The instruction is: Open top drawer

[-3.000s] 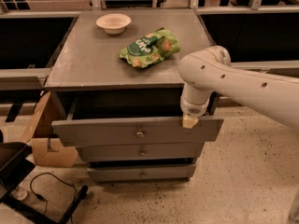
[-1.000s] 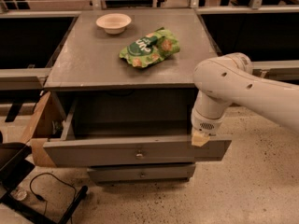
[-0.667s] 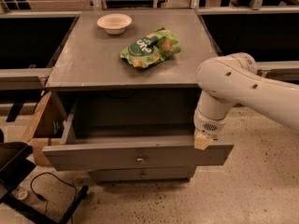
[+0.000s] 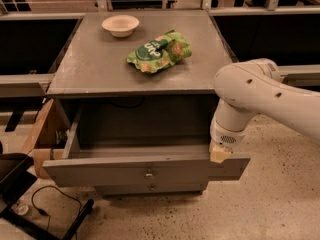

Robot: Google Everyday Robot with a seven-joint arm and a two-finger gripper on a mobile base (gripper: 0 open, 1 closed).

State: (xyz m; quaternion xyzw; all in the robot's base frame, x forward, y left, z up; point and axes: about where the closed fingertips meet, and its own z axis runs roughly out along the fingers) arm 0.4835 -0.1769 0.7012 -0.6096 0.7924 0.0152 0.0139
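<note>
The top drawer (image 4: 100, 171) is a wide grey drawer with a small round metal knob (image 4: 148, 174) at the centre of its front. It stands pulled far out of the grey cabinet (image 4: 100, 64), and its deep box shows empty. My gripper (image 4: 220, 154) hangs from the white arm (image 4: 260, 94) at the right end of the drawer front's top edge, touching it. A lower drawer front (image 4: 150, 188) shows just beneath.
A white bowl (image 4: 120, 24) and a green snack bag (image 4: 160, 51) lie on the cabinet top. A cardboard box (image 4: 42, 134) stands left of the cabinet. A black stand and cable (image 4: 35, 204) lie on the floor at lower left. Speckled floor lies to the right.
The top drawer has slid out toward the camera, from slightly open to far open. My gripper moved forward with its right edge.
</note>
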